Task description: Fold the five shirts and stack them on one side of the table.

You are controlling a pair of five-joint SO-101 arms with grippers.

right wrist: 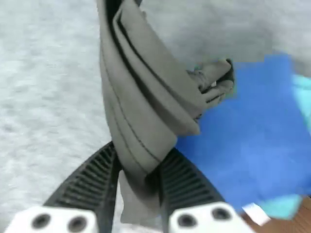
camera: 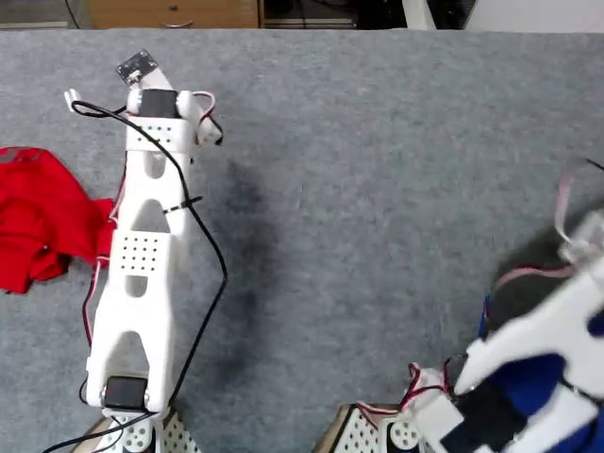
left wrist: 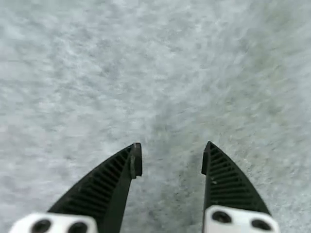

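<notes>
Grey shirt [right wrist: 141, 111] hangs pinched in the right gripper [right wrist: 140, 154], above a blue shirt [camera: 528, 392] at the high view's lower right. Left gripper [left wrist: 171, 160] is part open over the grey table [camera: 377, 189]; a crumpled red shirt [camera: 38, 226] lies at that view's left edge.

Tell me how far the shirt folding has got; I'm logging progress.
Done, apparently: a flat blue shirt lies over a teal shirt. In hand: the right gripper clamps a hanging grey shirt. Remaining: the crumpled red shirt; the left gripper is open, empty.
</notes>
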